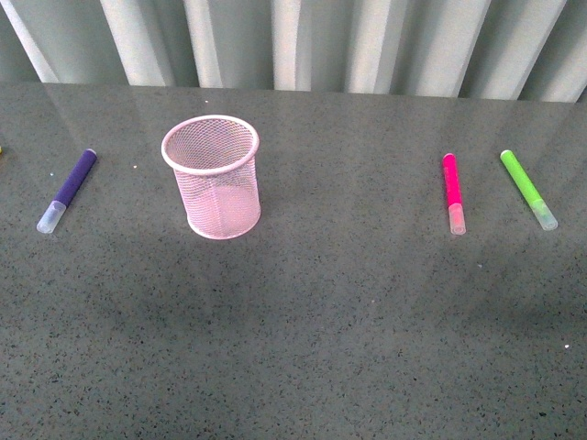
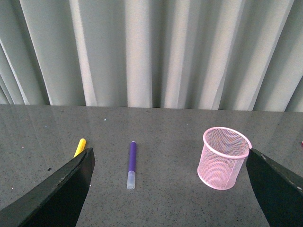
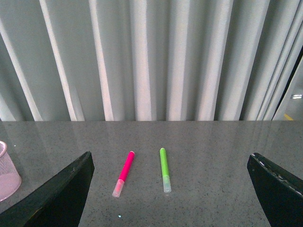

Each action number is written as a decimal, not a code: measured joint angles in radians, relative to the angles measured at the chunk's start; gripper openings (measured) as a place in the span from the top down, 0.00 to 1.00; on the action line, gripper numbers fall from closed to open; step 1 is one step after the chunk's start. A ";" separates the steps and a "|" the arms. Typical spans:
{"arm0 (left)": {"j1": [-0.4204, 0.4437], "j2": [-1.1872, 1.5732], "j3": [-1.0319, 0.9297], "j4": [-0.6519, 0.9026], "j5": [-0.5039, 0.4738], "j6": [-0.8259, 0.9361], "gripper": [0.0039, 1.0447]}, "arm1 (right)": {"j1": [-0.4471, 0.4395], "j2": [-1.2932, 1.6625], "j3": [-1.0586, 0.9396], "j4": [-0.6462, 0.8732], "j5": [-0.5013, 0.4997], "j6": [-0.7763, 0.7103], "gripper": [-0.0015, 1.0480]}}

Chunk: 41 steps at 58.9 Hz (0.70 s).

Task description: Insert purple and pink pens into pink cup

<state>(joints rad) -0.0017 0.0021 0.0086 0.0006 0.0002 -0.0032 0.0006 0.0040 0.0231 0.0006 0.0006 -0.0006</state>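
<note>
The pink cup stands upright left of centre on the grey table, empty as far as I can see. The purple pen lies flat to its left, pale cap toward me. The pink pen lies flat at the right, cap toward me. Neither arm shows in the front view. In the left wrist view my left gripper is open and held back from the purple pen and the cup. In the right wrist view my right gripper is open, back from the pink pen.
A lime-green pen lies just right of the pink one, also seen as the green pen in the right wrist view. A yellow pen lies left of the purple one. A pale pleated curtain hangs behind the table's far edge.
</note>
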 joint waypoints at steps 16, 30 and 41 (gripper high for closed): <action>0.000 0.000 0.000 0.000 0.000 0.000 0.06 | 0.000 0.000 0.000 0.000 0.000 0.000 0.07; 0.000 0.000 0.000 0.000 0.000 0.000 0.06 | 0.000 0.000 0.000 0.000 0.000 0.000 0.07; 0.000 0.000 0.000 0.000 0.000 0.000 0.06 | 0.000 0.000 0.000 0.000 0.000 0.000 0.07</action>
<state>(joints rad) -0.0017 0.0021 0.0086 0.0006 0.0002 -0.0032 0.0006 0.0040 0.0231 0.0006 0.0006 -0.0006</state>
